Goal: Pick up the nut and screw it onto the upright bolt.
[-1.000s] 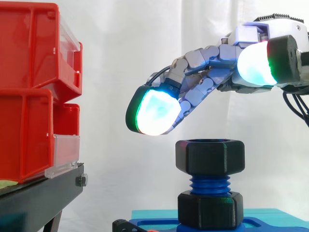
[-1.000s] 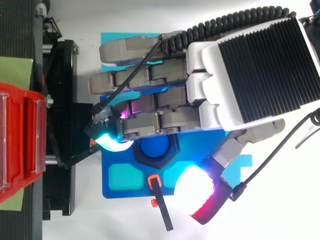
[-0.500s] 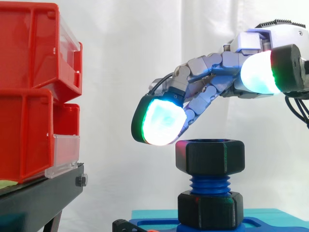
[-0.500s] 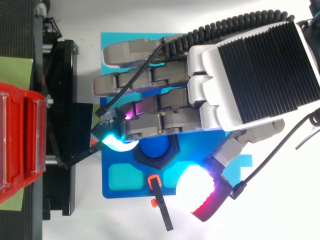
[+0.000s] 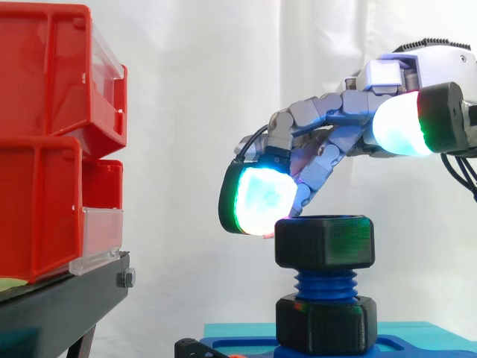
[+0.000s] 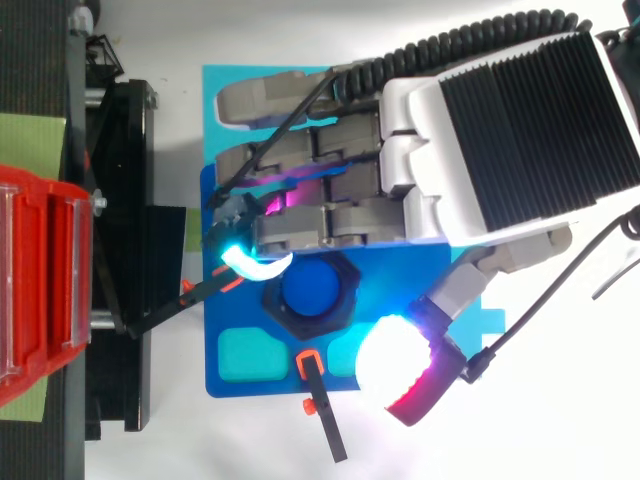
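A black nut sits on top of the upright blue bolt, whose round blue top shows through the nut's hole. A second black nut sits at the bolt's foot on the blue base plate. My hand reaches in from the right, above the top nut. Its fingers arc downward. One glowing fingertip rests against the nut's upper left edge. The glowing thumb pad stays high and to the right, clear of the nut. Nothing is pinched between the thumb and the fingers.
Red bins are stacked on a black stand to the left of the bolt. A black lever with an orange clip lies at the base plate's near edge. A white curtain hangs behind.
The hand has shifted right and lower. Its fingertip went from hovering left of the nut to touching the nut's upper left edge, and the bolt's top is now uncovered from above.
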Robot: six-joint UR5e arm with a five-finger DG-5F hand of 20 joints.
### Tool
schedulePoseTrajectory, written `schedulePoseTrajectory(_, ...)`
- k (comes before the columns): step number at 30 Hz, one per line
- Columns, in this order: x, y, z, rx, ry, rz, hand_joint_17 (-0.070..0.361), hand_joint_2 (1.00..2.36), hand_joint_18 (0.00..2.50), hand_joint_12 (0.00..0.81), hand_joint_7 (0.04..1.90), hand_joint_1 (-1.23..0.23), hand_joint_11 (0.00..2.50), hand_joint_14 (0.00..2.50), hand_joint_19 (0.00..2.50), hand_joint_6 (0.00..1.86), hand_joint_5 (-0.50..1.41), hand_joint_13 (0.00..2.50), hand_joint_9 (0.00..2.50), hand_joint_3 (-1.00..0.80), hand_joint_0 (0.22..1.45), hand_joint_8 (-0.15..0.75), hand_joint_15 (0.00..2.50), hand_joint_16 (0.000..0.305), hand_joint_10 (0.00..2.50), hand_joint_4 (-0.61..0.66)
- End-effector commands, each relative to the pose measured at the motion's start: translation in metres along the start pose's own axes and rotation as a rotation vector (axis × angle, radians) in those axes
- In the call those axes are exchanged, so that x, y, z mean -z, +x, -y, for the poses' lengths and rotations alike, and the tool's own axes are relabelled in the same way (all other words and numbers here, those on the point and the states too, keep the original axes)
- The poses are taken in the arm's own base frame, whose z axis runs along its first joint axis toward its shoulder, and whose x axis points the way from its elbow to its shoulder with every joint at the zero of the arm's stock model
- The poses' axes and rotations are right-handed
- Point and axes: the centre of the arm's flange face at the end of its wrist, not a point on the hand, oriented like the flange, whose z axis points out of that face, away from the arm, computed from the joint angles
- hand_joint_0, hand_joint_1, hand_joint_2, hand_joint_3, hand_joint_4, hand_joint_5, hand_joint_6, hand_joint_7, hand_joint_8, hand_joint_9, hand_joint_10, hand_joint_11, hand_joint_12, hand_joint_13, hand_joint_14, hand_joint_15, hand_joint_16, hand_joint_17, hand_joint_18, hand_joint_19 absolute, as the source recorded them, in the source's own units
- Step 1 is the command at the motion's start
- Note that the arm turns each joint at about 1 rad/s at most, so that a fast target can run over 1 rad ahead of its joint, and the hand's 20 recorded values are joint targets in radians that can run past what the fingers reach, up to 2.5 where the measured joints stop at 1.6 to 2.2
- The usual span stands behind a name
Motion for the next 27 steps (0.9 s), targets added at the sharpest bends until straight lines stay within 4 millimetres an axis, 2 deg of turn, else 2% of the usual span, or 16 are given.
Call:
schedulePoseTrajectory(1,0.002,0.000,0.003,0.000,0.000,0.000,0.046,1.00,0.11,0.250,1.17,-0.22,0.00,0.00,0.00,0.50,0.01,0.53,0.86,-0.50,0.54,0.246,0.00,0.020,0.00,0.25)
schedulePoseTrajectory(12,0.013,-0.003,0.018,0.012,-0.001,0.007,0.034,1.00,0.29,0.212,1.30,-0.25,0.00,0.00,0.00,0.50,0.04,0.69,1.04,-0.50,0.55,0.257,0.00,0.015,0.00,0.22)
schedulePoseTrajectory(19,0.017,-0.004,0.024,0.015,0.002,0.010,0.022,1.00,0.43,0.175,1.39,-0.28,0.00,0.00,0.00,0.50,0.08,0.81,1.24,-0.50,0.55,0.228,0.00,0.010,0.00,0.18)
schedulePoseTrajectory(21,0.018,-0.006,0.026,0.017,0.001,0.014,0.022,1.00,0.43,0.178,1.36,-0.28,0.00,0.00,0.00,0.50,0.07,0.81,1.24,-0.50,0.55,0.235,0.00,0.010,0.00,0.17)
schedulePoseTrajectory(27,0.018,-0.007,0.029,0.020,-0.002,0.026,0.035,1.00,0.32,0.217,1.07,-0.23,0.00,0.00,0.00,0.50,-0.01,0.70,1.09,-0.50,0.54,0.245,0.00,0.016,0.00,0.26)
